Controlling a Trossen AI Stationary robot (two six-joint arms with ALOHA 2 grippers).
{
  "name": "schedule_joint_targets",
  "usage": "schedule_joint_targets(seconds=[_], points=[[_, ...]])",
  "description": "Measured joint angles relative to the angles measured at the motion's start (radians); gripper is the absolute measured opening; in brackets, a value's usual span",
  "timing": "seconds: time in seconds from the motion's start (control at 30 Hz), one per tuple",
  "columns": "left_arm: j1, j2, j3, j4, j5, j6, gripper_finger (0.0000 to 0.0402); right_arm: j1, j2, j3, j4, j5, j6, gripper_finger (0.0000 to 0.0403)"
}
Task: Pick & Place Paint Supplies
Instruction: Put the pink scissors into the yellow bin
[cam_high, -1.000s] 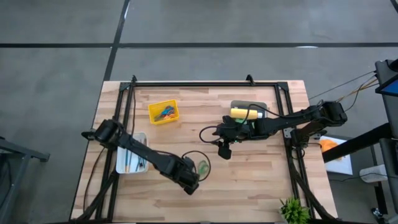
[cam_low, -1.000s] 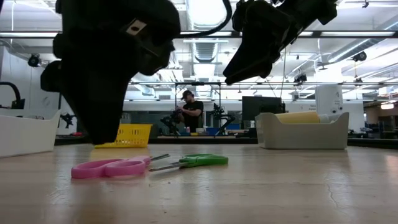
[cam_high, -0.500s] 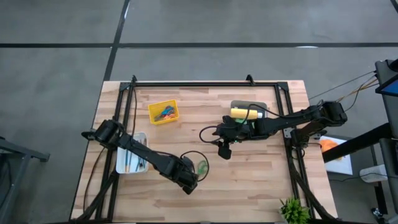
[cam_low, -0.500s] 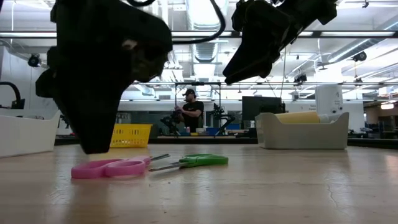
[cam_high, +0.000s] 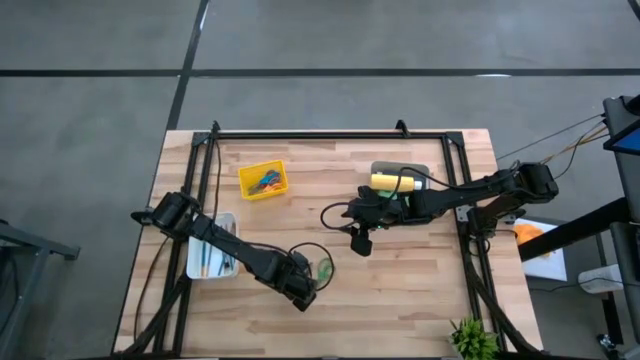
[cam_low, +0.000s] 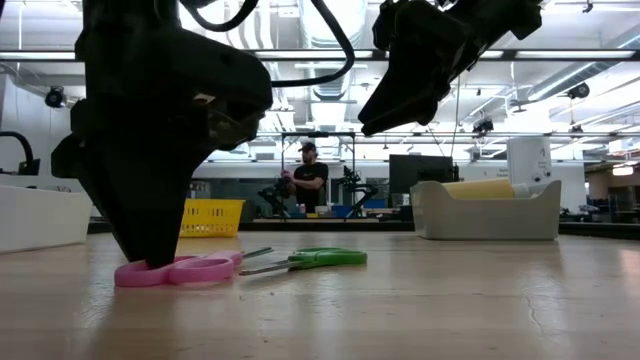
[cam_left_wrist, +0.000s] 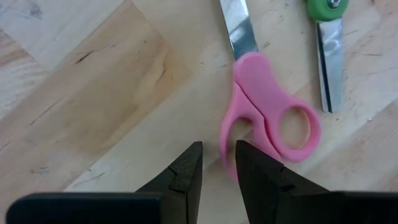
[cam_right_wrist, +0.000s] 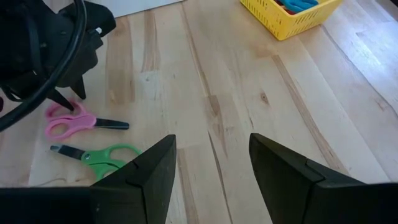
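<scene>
Two scissors hidden overhead, left gripper (cam_left_wrist: 217, 163) parted over pink scissors (cam_left_wrist: 264, 109); right gripper (cam_right_wrist: 211, 158) parted, empty

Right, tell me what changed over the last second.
The left gripper came down to the table and now stands at the pink scissors, its open fingers beside one handle loop, nothing gripped yet. The right gripper stayed hovering, open and empty. The pink and green scissors, yellow bin and grey tray did not move.
</scene>
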Motion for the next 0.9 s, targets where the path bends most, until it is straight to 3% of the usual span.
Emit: schedule_joint_targets(seconds=[0.27, 0.57, 0.9], points=[[0.000, 0.000, 0.000, -0.004, 0.000, 0.001, 0.0092, 0.000, 0.000, 0.000, 0.000, 0.000, 0.000, 0.0201], [0.001, 0.000, -0.002, -0.016, -0.005, -0.010, 0.0008, 0.000, 0.000, 0.000, 0.000, 0.000, 0.000, 0.0201], [0.002, 0.000, 0.000, -0.009, -0.005, -0.026, 0.0008, 0.000, 0.000, 0.000, 0.000, 0.000, 0.000, 0.0201]])
